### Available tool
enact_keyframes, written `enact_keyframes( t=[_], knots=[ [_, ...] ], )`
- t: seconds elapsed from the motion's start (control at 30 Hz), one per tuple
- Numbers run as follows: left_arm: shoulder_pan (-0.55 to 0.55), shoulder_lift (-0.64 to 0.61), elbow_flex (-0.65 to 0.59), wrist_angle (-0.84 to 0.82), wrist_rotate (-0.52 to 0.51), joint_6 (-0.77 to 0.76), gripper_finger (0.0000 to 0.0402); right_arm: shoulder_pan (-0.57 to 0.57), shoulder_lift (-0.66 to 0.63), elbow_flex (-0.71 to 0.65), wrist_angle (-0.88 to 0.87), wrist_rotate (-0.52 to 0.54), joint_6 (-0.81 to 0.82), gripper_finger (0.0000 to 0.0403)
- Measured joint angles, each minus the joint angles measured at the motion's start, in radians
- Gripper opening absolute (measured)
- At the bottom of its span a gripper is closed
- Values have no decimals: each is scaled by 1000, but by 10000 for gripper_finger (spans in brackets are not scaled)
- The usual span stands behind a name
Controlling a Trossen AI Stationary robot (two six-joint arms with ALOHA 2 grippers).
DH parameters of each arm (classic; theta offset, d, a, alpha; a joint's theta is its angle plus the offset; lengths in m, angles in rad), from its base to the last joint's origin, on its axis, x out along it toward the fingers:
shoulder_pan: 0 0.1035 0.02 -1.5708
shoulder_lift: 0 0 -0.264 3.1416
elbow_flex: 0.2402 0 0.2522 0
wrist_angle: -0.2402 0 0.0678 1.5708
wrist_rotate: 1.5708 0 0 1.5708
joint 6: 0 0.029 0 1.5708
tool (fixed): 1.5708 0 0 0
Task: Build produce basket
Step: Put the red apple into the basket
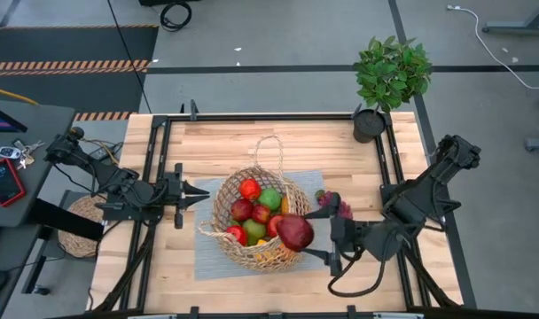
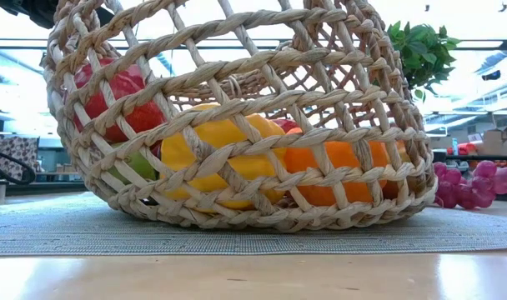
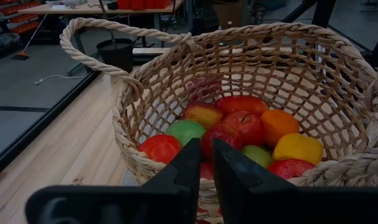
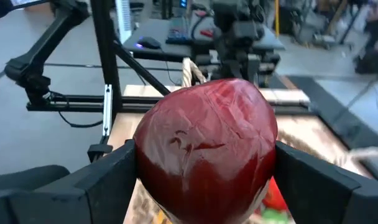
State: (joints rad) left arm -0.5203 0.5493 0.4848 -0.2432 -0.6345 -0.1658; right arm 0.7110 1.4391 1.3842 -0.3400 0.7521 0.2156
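The tan wicker basket (image 1: 259, 217) rests by its base on a grey mat (image 1: 209, 246) at the table's middle. It holds red, green, orange and yellow produce (image 3: 239, 127), which also shows through the weave in the low view (image 2: 212, 150). My right gripper (image 1: 308, 237) is shut on a dark red fruit (image 1: 294, 232) over the basket's near right rim. Purple grapes (image 1: 333, 206) lie on the table right of the basket. My left gripper (image 1: 205, 193) is shut and empty, just left of the basket's rim (image 3: 133, 155). My right gripper pinches the dark red fruit by its two opposite sides (image 4: 145, 162) between its two fingers (image 4: 108, 177). The fingers come level from the table's right side. The fruit is lifted clear, over the basket's near right rim.
A leafy plant in a black pot (image 1: 389, 75) stands at the far right corner. A flat woven mat (image 1: 79, 226) lies off the table's left side. Black frame rails (image 1: 163, 168) run along the table's edges. There is bare wood near and far of the basket.
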Motion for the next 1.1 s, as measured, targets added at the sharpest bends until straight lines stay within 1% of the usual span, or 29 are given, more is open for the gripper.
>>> enact_keyframes(
  t=[0.17,0.33,0.5,0.67,0.7,1.1],
  knots=[
    [0,0,0,0,0,0,48,-67,0,0,75,-109,-157,346],
    [0,0,0,0,0,0,48,-165,0,0,128,-201,-254,346],
    [0,0,0,0,0,0,48,-267,0,0,168,-264,-300,346],
    [0,0,0,0,0,0,48,-335,0,-7,159,-419,-280,346],
    [0,0,0,0,0,0,48,-342,0,-14,160,-437,-280,346],
    [0,0,0,0,0,0,48,-358,-1,-55,149,-441,-307,346]
  ],
)
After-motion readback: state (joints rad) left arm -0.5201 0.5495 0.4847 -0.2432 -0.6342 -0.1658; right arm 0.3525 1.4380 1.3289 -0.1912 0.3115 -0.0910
